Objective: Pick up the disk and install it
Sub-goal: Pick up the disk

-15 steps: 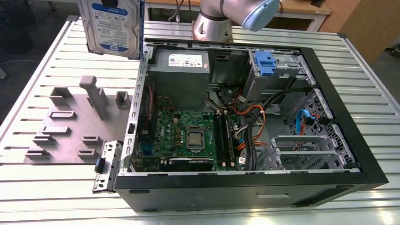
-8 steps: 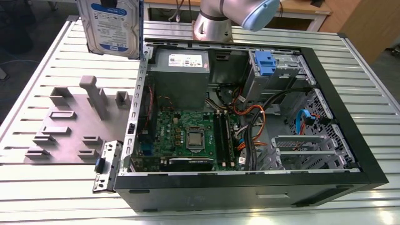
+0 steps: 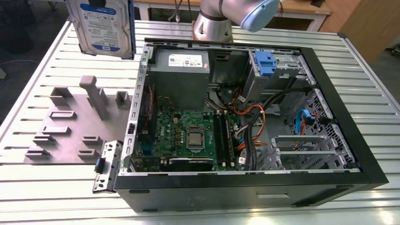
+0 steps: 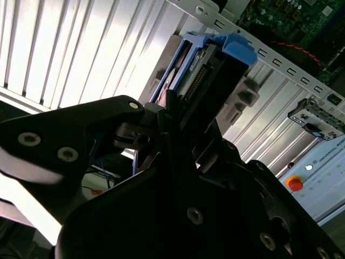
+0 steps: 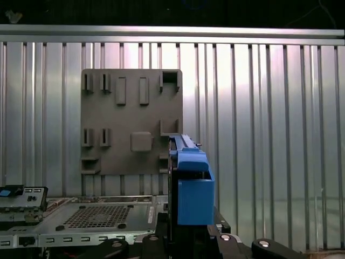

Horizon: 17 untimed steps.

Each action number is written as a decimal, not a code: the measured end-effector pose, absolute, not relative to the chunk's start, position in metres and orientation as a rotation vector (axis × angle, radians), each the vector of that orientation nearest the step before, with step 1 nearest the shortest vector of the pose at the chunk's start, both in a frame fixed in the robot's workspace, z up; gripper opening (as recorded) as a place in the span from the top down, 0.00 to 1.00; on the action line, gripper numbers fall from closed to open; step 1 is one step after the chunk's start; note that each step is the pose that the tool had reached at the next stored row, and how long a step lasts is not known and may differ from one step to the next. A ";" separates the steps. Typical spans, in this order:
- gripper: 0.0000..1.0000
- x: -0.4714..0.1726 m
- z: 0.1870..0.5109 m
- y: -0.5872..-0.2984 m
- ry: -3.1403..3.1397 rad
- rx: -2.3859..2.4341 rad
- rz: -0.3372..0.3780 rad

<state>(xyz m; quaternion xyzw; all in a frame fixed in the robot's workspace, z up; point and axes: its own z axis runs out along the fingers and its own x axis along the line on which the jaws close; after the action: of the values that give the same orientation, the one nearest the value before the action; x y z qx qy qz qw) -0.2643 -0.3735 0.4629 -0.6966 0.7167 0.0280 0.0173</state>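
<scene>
One disk point(image 3: 101, 23), one computer case point(image 3: 250, 193)

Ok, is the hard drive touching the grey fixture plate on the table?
Apart. In the exterior view the hard drive hangs in the air above the grey fixture plate, with bare table showing between them.

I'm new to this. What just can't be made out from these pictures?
1. Exterior view: the upper end of the disk is cut off by the top edge.
2. Second wrist view: the black body of the gripper hides most of the disk.
3. First wrist view: the disk is edge-on, so its label is unseen.
</scene>
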 end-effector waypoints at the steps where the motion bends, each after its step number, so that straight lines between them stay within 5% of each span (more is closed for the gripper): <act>1: 0.65 -0.264 0.464 -0.373 2.226 -2.164 0.085; 17: 0.65 -0.236 0.477 -0.373 2.226 -2.162 0.080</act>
<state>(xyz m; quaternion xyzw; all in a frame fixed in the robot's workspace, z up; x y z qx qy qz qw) -0.2356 -0.3734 0.4767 -0.6964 0.7169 0.0257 0.0185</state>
